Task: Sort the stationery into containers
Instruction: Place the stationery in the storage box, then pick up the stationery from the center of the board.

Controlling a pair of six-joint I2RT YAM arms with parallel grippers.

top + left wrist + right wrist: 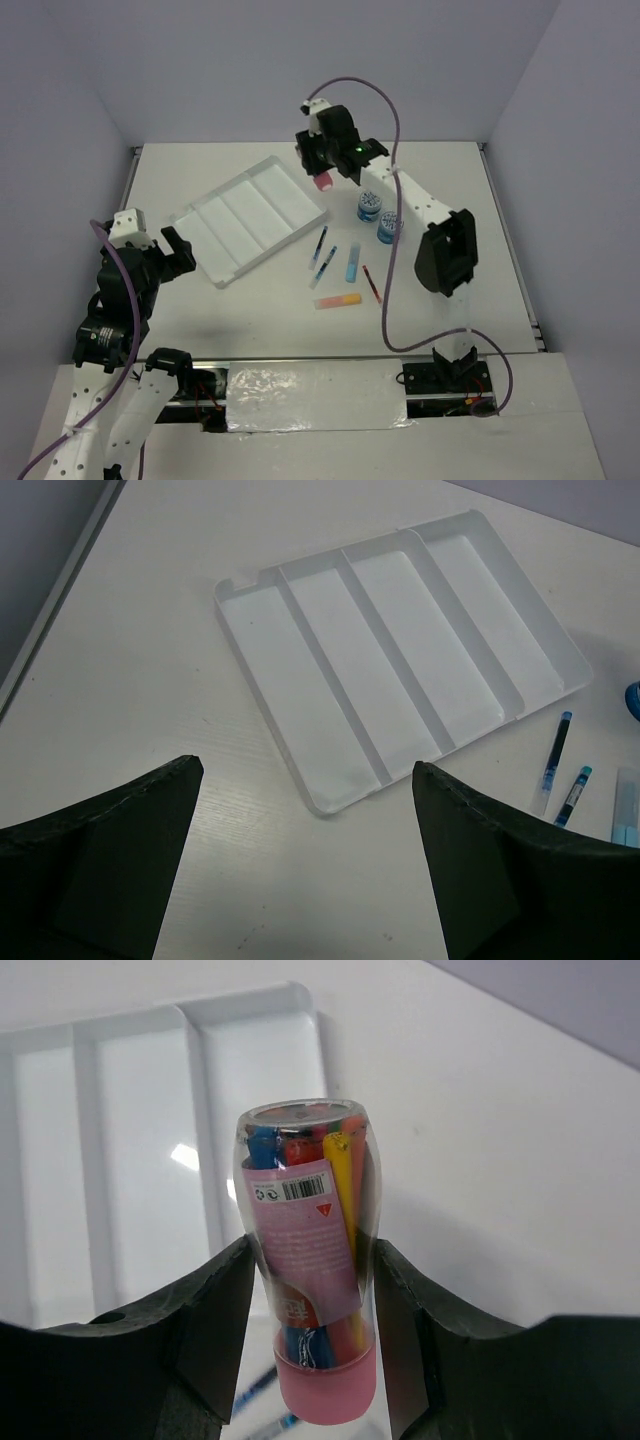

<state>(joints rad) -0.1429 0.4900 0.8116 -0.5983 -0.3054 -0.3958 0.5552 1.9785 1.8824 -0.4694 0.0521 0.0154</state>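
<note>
My right gripper (320, 172) is shut on the pink tube (322, 183), a clear tube with a pink cap and label (300, 1210), and holds it in the air over the far right end of the white tray (250, 215). In the right wrist view the fingers (215, 1300) press both of its sides, with tray compartments (140, 1160) behind. On the table lie two blue tubs (369, 207) (388, 228), two blue pens (319, 244) (325, 262), a light-blue marker (352, 263), a red pen (371, 284) and an orange-yellow marker (337, 301). My left gripper (305, 770) is open near the tray's corner (340, 800).
The table's raised edge (132, 170) runs along the left, close to the tray. The right arm's links (445, 250) stretch over the table to the right of the tubs. Purple cables loop over both arms.
</note>
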